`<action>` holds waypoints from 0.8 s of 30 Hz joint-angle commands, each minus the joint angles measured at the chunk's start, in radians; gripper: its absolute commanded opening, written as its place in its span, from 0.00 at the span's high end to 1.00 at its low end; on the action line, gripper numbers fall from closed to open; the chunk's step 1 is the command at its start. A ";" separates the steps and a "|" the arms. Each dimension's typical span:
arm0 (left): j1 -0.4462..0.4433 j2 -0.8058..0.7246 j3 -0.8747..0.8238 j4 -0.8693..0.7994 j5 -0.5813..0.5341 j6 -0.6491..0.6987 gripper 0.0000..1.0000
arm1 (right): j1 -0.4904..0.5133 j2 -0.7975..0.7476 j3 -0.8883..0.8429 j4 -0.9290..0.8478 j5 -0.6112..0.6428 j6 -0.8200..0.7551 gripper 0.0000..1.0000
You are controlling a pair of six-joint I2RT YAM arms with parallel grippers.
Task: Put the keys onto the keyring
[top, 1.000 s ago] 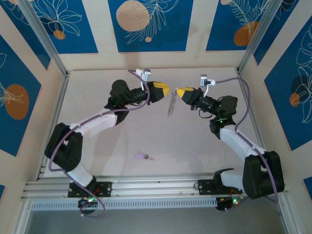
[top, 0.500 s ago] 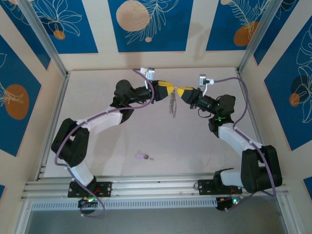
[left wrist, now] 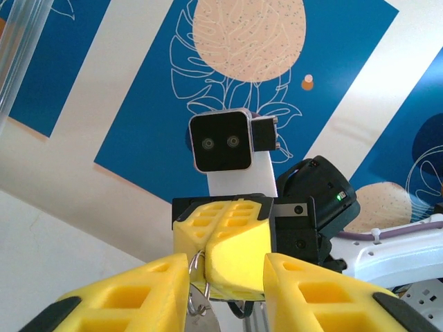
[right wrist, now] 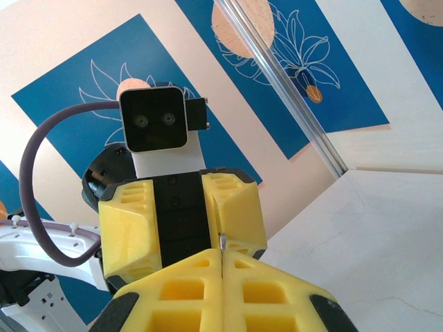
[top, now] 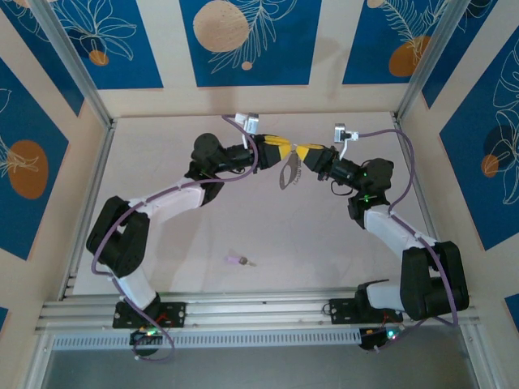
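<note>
Currently the keyring [top: 287, 173] is held clear of the table [top: 324, 243], pinched by its upper edge in the right gripper [top: 302, 152], whose jaws are pressed together on the thin wire. The loop hangs just below those fingertips, with its flat grey fob and coiled strand lower still. The left gripper [top: 281, 148] is set tip to tip against the right one. Its jaws stand apart and flank the right fingertips, with the wire just inside one of them; whether a pad touches the ring cannot be told. The lilac-headed key [top: 236, 260] lies flat on the table, well below and behind both grippers, toward the arm bases, and is touched by neither.

The step in hand is judged to be a second hold on the ring. It would best be taken on a bare stretch of wire just beside the right pinch, above the fob, with the left jaws closed slowly. The right grip should be kept firm until the ring is seen not to twist or swing. Contact between the two sets of fingers should be avoided, since a nudge could work the wire loose.

The table top is pale, matt and faintly veined. It is enclosed by cream walls with blue panels [top: 243, 40] bearing peach discs and white leaf outlines. Aluminium posts [right wrist: 277, 83] stand at the corners.
</note>
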 commanded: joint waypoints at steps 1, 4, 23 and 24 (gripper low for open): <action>-0.013 0.023 0.006 0.050 -0.003 -0.005 0.67 | -0.005 -0.012 -0.008 0.051 0.023 0.009 1.00; -0.014 0.031 0.006 0.049 -0.012 -0.001 0.65 | -0.008 -0.016 -0.009 0.053 0.021 0.008 1.00; -0.024 0.066 0.015 0.095 0.004 -0.028 0.86 | -0.015 -0.010 -0.016 0.058 0.022 0.012 1.00; -0.024 0.066 0.012 0.098 0.004 -0.029 0.85 | -0.016 -0.009 -0.015 0.056 0.022 0.011 1.00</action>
